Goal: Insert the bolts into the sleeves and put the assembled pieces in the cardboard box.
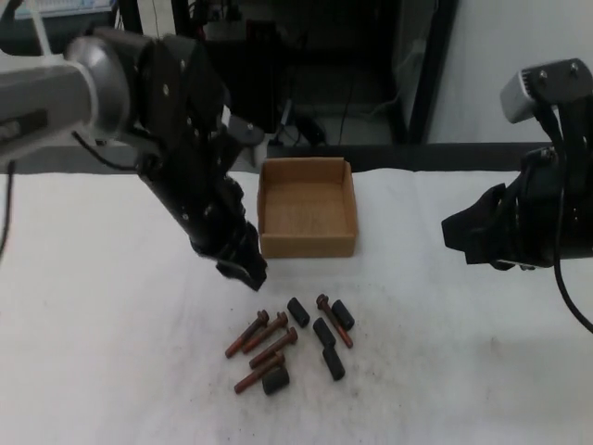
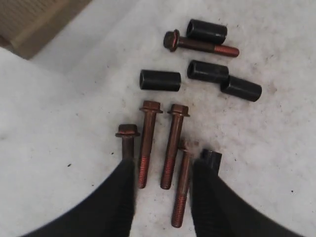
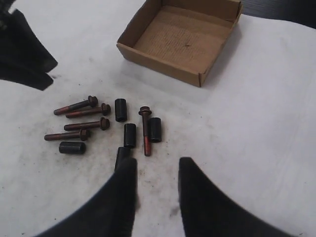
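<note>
Left claw [image 2: 162,173] hovers spread over the bolts [image 2: 148,143], packed side by side on the desk [image 1: 111,324] near the empty cardboard box [image 1: 308,243]. Closing here could catch two or roll the sleeves [image 2: 159,80] away. Right claw [image 3: 157,170] is spread, holding nothing.

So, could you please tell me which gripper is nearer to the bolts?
Left. The left gripper hovers right over the bolts; the right gripper is farther off to the side.

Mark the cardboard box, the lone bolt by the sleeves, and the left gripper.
cardboard box [image 1: 307,246], high view, front wall.
lone bolt [image 3: 145,131], right wrist view, middle of shank.
left gripper [image 2: 165,170], left wrist view, midway between fingertips.
</note>
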`<state>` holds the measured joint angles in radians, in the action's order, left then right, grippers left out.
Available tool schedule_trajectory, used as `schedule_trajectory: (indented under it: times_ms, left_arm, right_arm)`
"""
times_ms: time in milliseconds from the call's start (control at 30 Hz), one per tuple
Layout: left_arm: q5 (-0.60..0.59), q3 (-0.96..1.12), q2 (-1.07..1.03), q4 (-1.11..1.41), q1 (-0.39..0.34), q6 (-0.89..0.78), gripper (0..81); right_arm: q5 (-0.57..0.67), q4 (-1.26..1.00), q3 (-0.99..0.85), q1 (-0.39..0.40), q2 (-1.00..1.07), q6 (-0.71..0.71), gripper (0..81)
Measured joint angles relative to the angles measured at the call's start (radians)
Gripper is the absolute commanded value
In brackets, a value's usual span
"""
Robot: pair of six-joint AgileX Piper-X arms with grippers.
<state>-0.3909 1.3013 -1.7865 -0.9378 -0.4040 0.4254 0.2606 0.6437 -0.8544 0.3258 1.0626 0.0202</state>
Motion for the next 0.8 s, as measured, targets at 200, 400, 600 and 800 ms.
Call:
schedule_trajectory:
  times_ms: [200,400,600,800]
  left_arm:
    - [0.069,0.000,-0.074,0.000,-0.035,-0.021,34.3]
    - [0.139,0.000,-0.108,0.000,-0.068,-0.021,34.3]
    - [0.244,0.000,-0.113,0.012,-0.073,-0.021,34.3]
    - [0.270,-0.008,-0.123,0.064,-0.073,-0.021,34.3]
  right_arm:
    - [0.000,0.000,0.000,0.000,0.000,0.000,28.5]
    - [0.000,0.000,0.000,0.000,0.000,0.000,28.5]
    - [0.000,0.000,0.000,0.000,0.000,0.000,28.5]
    - [0.000,0.000,0.000,0.000,0.000,0.000,28.5]
